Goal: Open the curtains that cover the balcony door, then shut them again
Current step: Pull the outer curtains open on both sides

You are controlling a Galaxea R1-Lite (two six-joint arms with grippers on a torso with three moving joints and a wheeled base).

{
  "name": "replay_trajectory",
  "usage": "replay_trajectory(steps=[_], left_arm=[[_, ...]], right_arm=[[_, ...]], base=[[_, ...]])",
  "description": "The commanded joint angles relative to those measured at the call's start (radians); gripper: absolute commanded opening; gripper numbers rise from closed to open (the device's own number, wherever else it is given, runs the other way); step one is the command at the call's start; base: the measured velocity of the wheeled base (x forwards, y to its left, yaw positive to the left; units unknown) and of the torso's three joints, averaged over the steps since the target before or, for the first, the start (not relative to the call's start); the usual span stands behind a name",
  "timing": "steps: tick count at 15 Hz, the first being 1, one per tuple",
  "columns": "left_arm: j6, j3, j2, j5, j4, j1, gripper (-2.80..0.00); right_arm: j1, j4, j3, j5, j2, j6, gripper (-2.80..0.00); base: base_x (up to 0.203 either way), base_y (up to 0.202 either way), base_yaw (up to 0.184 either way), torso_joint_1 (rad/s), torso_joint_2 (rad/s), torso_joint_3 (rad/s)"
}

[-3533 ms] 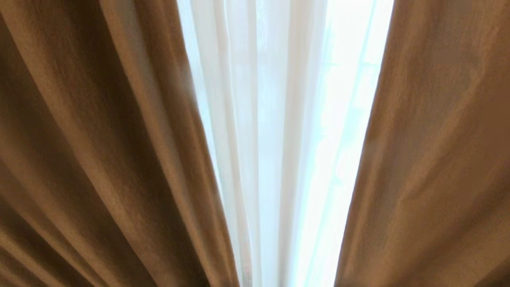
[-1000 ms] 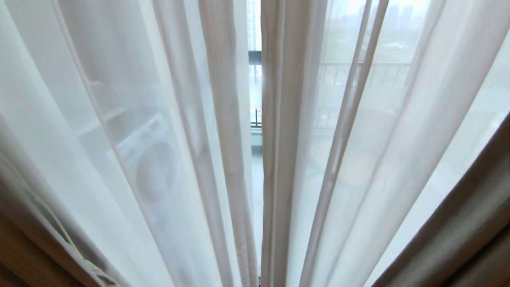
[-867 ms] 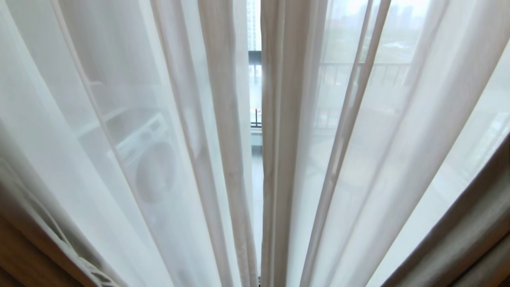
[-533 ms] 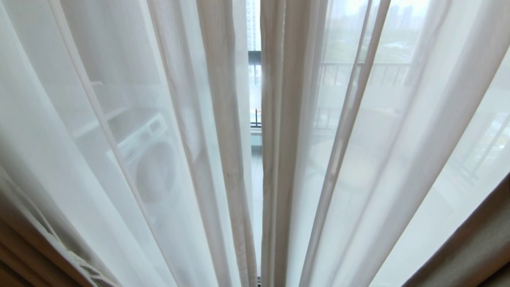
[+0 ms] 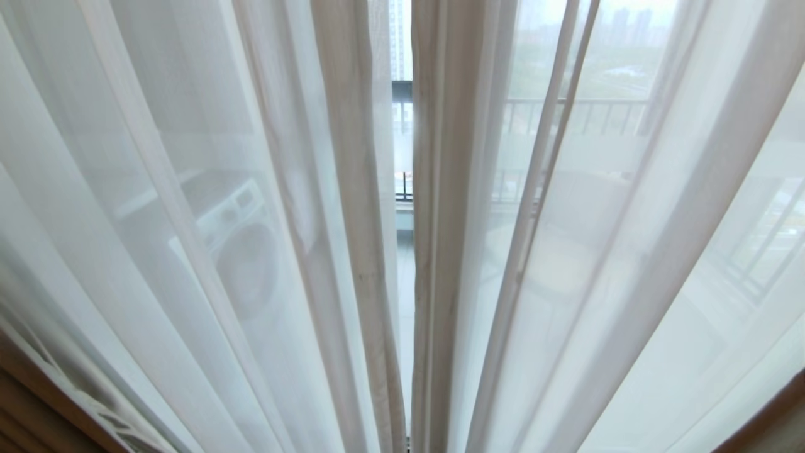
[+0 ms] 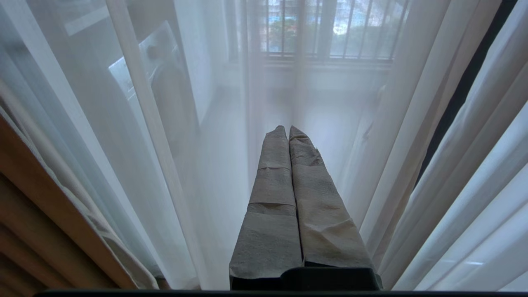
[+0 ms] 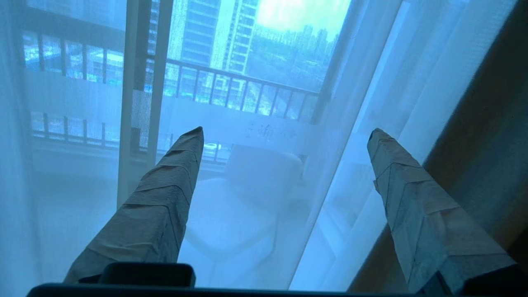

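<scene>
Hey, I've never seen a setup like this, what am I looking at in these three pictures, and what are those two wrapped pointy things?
These come from a two-armed robot facing curtained glass. One camera sits on its head: it shows the sheer white curtains hanging almost closed, with a narrow gap to the balcony. The thick beige curtains are pushed out to the corners. The other two cameras sit on the wrists, behind the fingers. The wrapped points are those fingers. The left hand is shut and holds nothing. The right hand is open, empty, in front of the sheer fabric. Through it you see the balcony door frame, a railing and a white chair.
</scene>
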Motion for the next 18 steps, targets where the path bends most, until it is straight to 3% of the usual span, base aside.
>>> replay_trajectory(steps=[1,5,9,13,18], left_arm=[[0.0,0.0,0.0,0.0,0.0,-0.001,-2.8],[0.0,0.0,0.0,0.0,0.0,0.001,-2.8],[0.0,0.0,0.0,0.0,0.0,0.001,-2.8],[0.0,0.0,0.0,0.0,0.0,0.001,-2.8],[0.0,0.0,0.0,0.0,0.0,0.001,-2.8]], right_arm=[[0.103,-0.006,0.007,-0.04,0.028,-0.011,-2.8],[0.315,-0.003,0.029,-0.184,0.07,-0.034,-2.8],[0.462,-0.002,0.107,-0.258,0.07,-0.033,-2.8],[0.567,-0.001,0.261,-0.292,0.017,-0.031,-2.8],[0.647,0.021,0.508,-0.292,-0.196,-0.018,-2.8]], base=[[0.0,0.0,0.0,0.0,0.0,0.0],[0.0,0.0,0.0,0.0,0.0,0.0],[0.0,0.0,0.0,0.0,0.0,0.0],[0.0,0.0,0.0,0.0,0.0,0.0],[0.0,0.0,0.0,0.0,0.0,0.0]])
